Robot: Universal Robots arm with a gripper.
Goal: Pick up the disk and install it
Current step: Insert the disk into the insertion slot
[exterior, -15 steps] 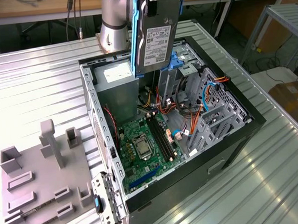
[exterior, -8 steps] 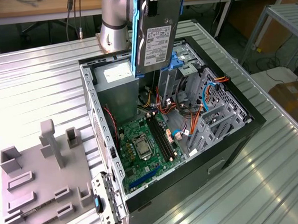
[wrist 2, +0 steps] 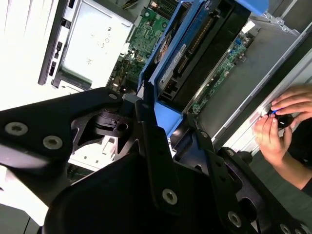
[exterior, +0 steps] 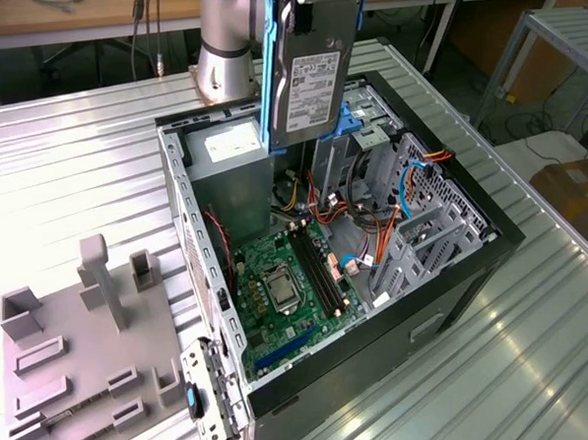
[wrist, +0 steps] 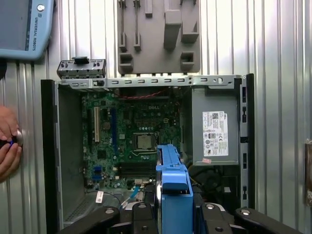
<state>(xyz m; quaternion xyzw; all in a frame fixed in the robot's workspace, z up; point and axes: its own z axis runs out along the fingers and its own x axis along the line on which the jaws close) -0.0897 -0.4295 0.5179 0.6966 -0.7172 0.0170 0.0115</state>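
**Disk gripped and held upright above the open case**

At the exterior view's left we see a grey fixture tray [exterior: 85, 369] with raised blocks and slots. It lies on the ribbed metal table [exterior: 54, 164], just beside the open computer case [exterior: 428, 321].

Inside the case, going right, come the power supply [exterior: 228, 174] with its white sticker, then the green motherboard [exterior: 265, 325] with the processor socket [exterior: 278, 292] near its middle. Behind the power supply stands the base of the robot arm [exterior: 227, 41].

The disk [exterior: 311, 76] hangs upright in the air above the case's far end, over the gap just right of the power supply. Its white label faces the exterior camera and its blue rails run down both edges. It touches nothing in the case. Below it and to the right, orange cables [exterior: 383, 230] loop past the metal drive cage.

In the second wrist view the gripper [wrist 2: 165, 109] has its black fingers [wrist 2: 146, 131] pressed against the blue rails, so the jaws are closed on the disk. The first wrist view looks down past the disk's blue rail [wrist: 173, 180] onto the motherboard.

A person's hands [wrist 2: 275, 129] hold a small dark object outside the case's wall. A teach pendant [wrist: 22, 27] lies on the table near them.
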